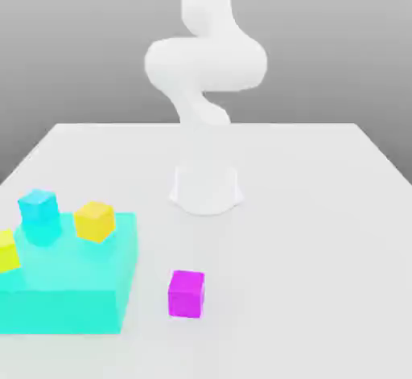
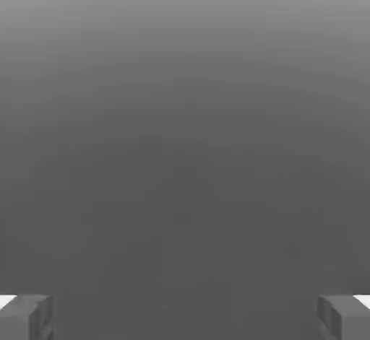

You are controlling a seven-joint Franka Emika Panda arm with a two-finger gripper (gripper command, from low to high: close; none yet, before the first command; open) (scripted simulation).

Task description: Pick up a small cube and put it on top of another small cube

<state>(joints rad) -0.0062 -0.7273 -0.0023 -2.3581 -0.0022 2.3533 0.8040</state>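
With the jaws [image 2: 185,318] spread and empty, the magenta cube [image 1: 186,294], at about three o'clock of the turquoise block [image 1: 64,311] on the worktop [image 1: 298,289], could be knocked askew if the descent were misaligned.

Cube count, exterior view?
4: cyan, orange-yellow and lemon-yellow cubes on the turquoise block; magenta cube on the table. More could be out of frame.

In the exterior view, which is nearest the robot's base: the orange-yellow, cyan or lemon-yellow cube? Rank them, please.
From the base:
1. Orange-yellow cube: on the block's right part.
2. Cyan cube: farther left, towards the block's back.
3. Lemon-yellow cube: at the picture's left edge.
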